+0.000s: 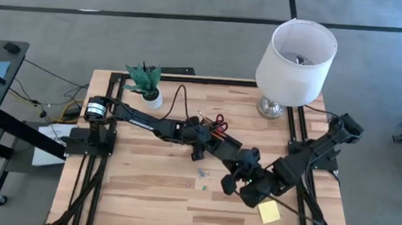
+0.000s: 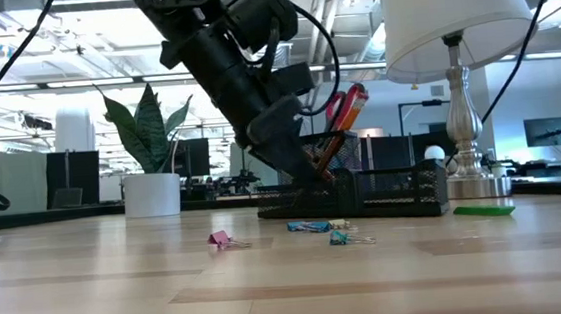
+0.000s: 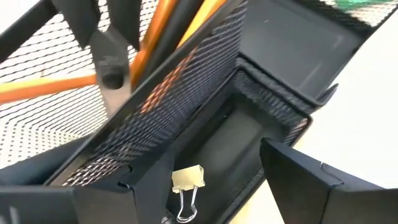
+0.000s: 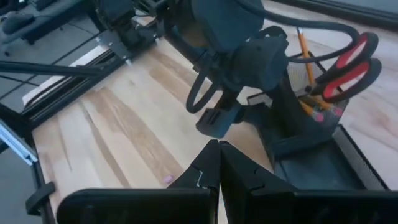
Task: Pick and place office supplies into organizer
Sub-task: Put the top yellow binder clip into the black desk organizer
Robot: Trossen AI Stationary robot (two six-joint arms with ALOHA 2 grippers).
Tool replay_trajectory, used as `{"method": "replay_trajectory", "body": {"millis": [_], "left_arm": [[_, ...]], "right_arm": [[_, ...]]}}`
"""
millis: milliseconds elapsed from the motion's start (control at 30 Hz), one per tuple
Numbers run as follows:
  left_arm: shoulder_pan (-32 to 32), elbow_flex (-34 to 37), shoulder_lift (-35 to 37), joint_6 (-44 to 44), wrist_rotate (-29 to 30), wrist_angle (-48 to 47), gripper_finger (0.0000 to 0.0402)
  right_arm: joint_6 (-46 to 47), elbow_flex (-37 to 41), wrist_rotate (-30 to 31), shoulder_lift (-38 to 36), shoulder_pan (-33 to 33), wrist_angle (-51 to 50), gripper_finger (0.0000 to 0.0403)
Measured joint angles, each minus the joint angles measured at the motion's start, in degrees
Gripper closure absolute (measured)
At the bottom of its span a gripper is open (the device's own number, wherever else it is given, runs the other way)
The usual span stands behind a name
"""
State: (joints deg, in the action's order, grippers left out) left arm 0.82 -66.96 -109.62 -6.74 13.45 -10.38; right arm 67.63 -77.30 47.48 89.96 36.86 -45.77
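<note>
Left gripper (image 1: 199, 153): hangs over the near edge of the organizer, jaws spread, nothing between them; a gold binder clip (image 3: 188, 182) lies just below it in the organizer's low front compartment.
Right gripper (image 1: 228, 185): hovers above the wood surface (image 1: 139, 186) near the organizer's right end, jaws pressed together and empty.
Organizer (image 2: 384, 191): black mesh desk tray at mid-surface, between the potted plant (image 1: 146, 84) and the lamp (image 1: 293, 62).
Scissors (image 2: 349, 103): red-handled, standing handles-up in the tall back compartment.
Pencils (image 3: 158, 37): orange, leaning in the same tall compartment beside the scissors.
Loose binder clips: a pink one (image 2: 219, 239) and small teal ones (image 2: 339, 237) lie on the surface in front of the organizer, apart from it.
Green block (image 2: 483, 210): flat on the surface just beside the organizer's right end, near the lamp base.
Sticky-note pad (image 1: 268, 212): yellow, on the surface near the front edge, under the right arm.
</note>
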Motion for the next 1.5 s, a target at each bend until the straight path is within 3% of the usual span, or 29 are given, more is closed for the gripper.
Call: {"method": "replay_trajectory", "body": {"millis": [233, 667, 1033, 1267, 1400, 1500], "left_arm": [[-0.02, 0.11, 0.0, -0.96, 0.71, 0.4, 0.0167], [0.0, 0.26, -0.17, -4.35, 0.7, 3.7, 0.0167], [-0.89, 0.26, -0.17, -3.19, 2.28, 5.49, 0.0167], [-1.18, 0.24, -0.17, 2.51, 0.63, 7.15, 0.0167], [-1.14, 0.22, -0.17, 0.66, 3.82, 6.48, 0.0167], [-1.2, 0.22, -0.17, 4.83, 6.33, 3.1, 0.0167]], "right_arm": [[-4.69, 0.0, -2.65, 0.28, -2.21, 2.14, 0.0403], [-5.18, 0.04, -3.02, 0.39, -2.51, 2.11, 0.0403], [-7.74, 0.04, -2.66, 0.39, -2.51, 2.11, 0.0403], [-9.72, 0.04, -2.78, 0.39, -2.47, 2.09, 0.0403], [-9.79, 0.04, -2.86, 0.4, -2.47, 1.36, 0.0403], [-9.75, 0.04, -3.92, 0.4, -2.56, 0.21, 0.0403]]}}
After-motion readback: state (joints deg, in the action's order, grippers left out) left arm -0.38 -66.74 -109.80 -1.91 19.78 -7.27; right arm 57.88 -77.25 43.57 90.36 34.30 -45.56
